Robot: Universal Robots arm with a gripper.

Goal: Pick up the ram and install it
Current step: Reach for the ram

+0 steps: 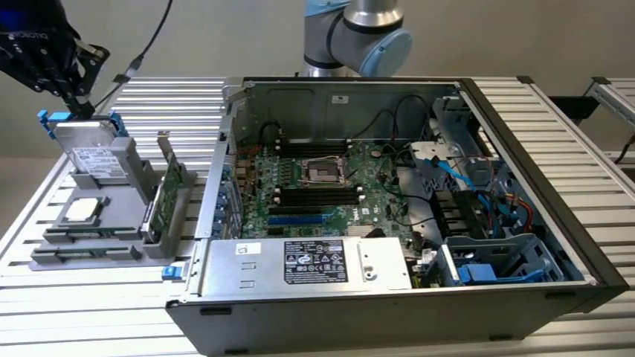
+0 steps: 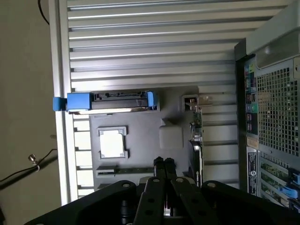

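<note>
Since the ram [image 2: 126, 169] lies flat in a low slot of the grey holder [image 1: 59, 256], at the lower left of the exterior view and well apart from the open computer case [image 1: 555, 223], the work stands at its first step: the approach to the pick. The hand [image 2: 164, 162] hangs above the holder with its two fingers pressed together and nothing between them. In the wrist view its tips sit just beside one end of the stick, not touching it as far as I can tell. In the exterior view the hand is at the upper left, over the grey drive [image 1: 94, 160]. By my judgement, a grasp calls for the fingers to part and straddle the stick's thin edge squarely. The motherboard's black slots [image 1: 315, 195] wait at the frame's centre.
</note>
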